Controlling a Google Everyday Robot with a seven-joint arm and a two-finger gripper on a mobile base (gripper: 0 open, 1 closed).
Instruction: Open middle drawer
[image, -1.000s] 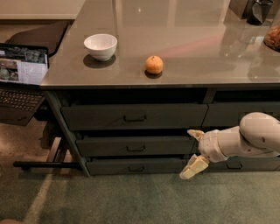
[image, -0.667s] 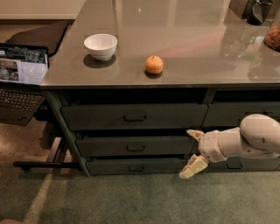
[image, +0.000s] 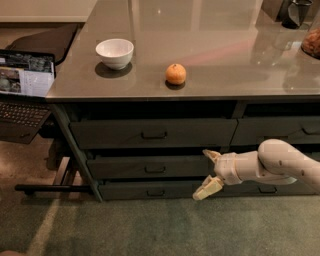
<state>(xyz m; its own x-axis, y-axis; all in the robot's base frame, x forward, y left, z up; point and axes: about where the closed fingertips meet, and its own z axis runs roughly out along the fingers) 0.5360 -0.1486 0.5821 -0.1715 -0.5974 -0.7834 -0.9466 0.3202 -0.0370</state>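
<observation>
Three drawer fronts stacked under the left part of a grey counter (image: 225, 45). Middle drawer (image: 130, 168) sits between the taller top drawer (image: 110, 134) and the thin bottom drawer (image: 125, 191). Its front looks shut, with a dark strip of shadow above it. Its small bar handle (image: 155, 170) is at centre, untouched.

Gripper (image: 201, 174) in front of the right end of the middle drawer, well to the right of the handle. Fingers spread wide, holding nothing. Upper fingertip (image: 207, 153) by the drawer's top right corner; lower fingertip (image: 199, 195) down over the bottom drawer front. Cannot tell whether either touches the fronts. White arm (image: 280, 162) comes in from the right edge, low, roughly level with the middle drawer.

On the counter: white bowl (image: 114, 52) toward the left, orange (image: 175, 74) near the front edge, the two apart. Open laptop (image: 22, 87) to the left of the counter, screen lit. Green carpet (image: 150, 230) below.
</observation>
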